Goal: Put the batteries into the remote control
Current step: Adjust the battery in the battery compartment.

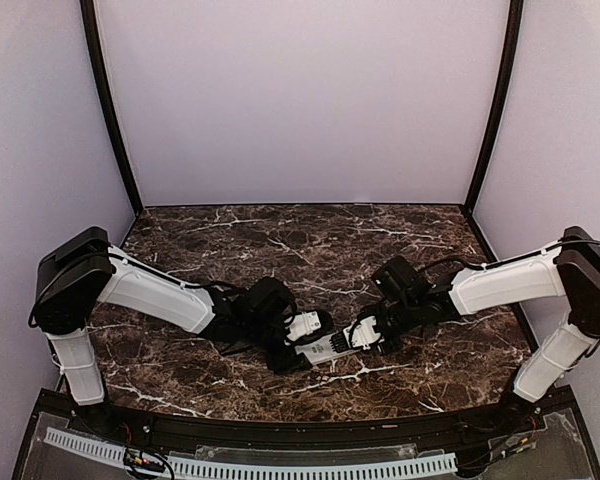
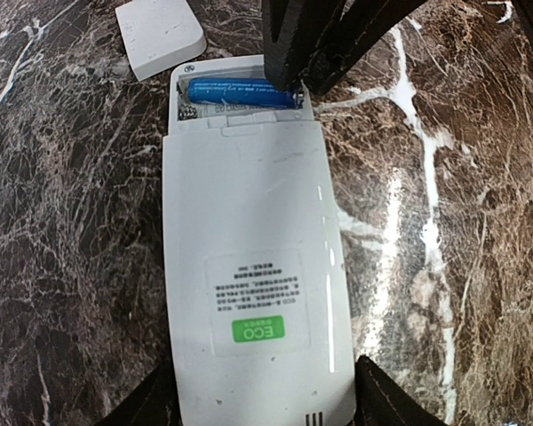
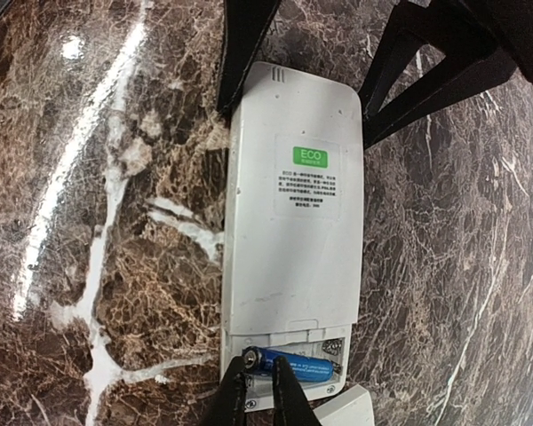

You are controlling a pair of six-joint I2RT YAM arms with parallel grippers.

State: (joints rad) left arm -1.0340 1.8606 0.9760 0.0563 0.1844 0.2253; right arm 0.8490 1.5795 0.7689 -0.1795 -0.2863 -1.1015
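The white remote control (image 2: 249, 231) lies face down on the marble table, its back label up and its battery bay open at one end. One blue battery (image 3: 295, 365) lies in the bay, its left end tipped up; it also shows in the left wrist view (image 2: 240, 91). My right gripper (image 3: 262, 388) is pinched on that raised end. My left gripper (image 2: 266, 404) is part open across the remote's other end, one finger on each long edge. In the top view the remote (image 1: 323, 349) lies between the two grippers. No second battery shows.
The small white cover piece (image 2: 158, 37) lies on the table just beyond the remote's open end, close to my right fingers (image 3: 348, 414). The bay's second slot shows a bare spring (image 3: 336, 348). Pale walls stand at the back and both sides.
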